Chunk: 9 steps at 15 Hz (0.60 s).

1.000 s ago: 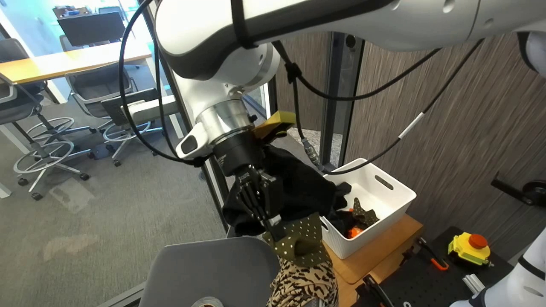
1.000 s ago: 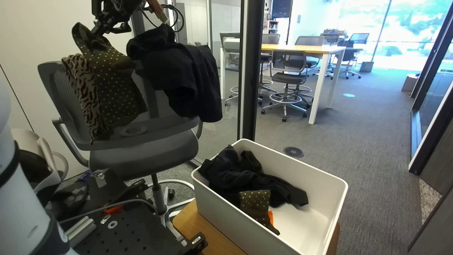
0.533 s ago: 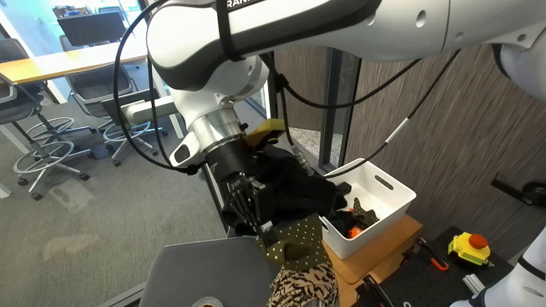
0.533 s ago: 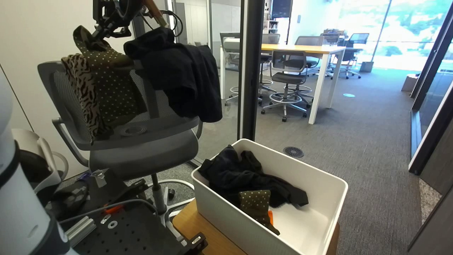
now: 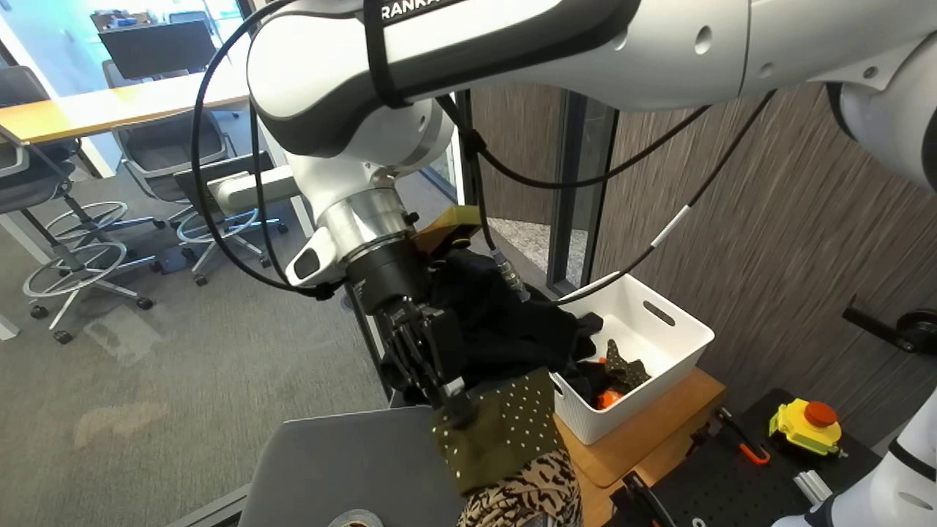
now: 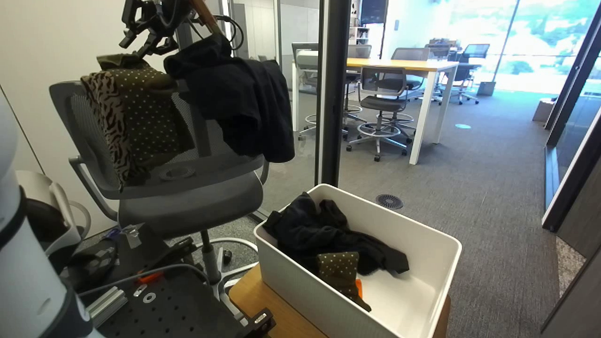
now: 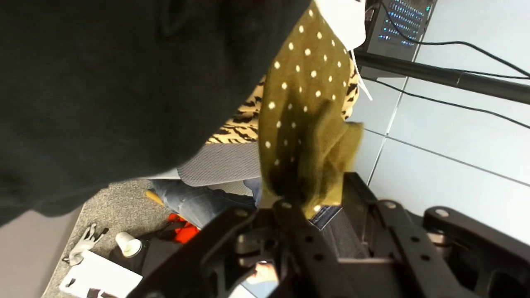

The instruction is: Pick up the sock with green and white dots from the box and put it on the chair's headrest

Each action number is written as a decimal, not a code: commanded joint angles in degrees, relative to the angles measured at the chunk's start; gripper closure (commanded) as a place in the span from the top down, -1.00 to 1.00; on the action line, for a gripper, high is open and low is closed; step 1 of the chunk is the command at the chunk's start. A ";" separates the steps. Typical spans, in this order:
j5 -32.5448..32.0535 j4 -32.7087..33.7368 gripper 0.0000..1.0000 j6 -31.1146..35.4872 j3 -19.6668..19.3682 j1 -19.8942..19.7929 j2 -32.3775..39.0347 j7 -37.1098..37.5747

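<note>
Blurry black cloth (image 7: 124, 91) blocks wrist view's upper L. White-&-black jointed arm (image 5: 659, 66) reaches across, bent downward; black two-fingered hand (image 6: 134, 48), top cut off in an exterior view, is spread, released. Olive-green cloth sock w/ white dots (image 6: 155, 112) hangs over grey mesh chair back (image 6: 89, 131), upper end lower vs. a moment ago.

an office: grey carpet (image 6: 493, 188), wheeled mesh-backed chairs (image 6: 382, 102) at a wood-topped surface (image 5: 124, 104), a dark screen (image 5: 157, 50), windows (image 6: 549, 51); a robot arm (image 5: 512, 58) and red-topped yellow button box (image 5: 805, 428) make this corner lab-like.
</note>
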 commanded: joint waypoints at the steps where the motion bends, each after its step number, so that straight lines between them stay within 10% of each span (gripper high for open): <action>1: 0.04 3.57 0.32 -1.30 0.55 0.11 1.30 1.91; 5: 0.03 3.62 0.93 -0.88 -0.24 -1.23 -1.73 1.91; 9: 1.08 0.10 1.00 0.57 -3.03 -5.82 -12.08 1.89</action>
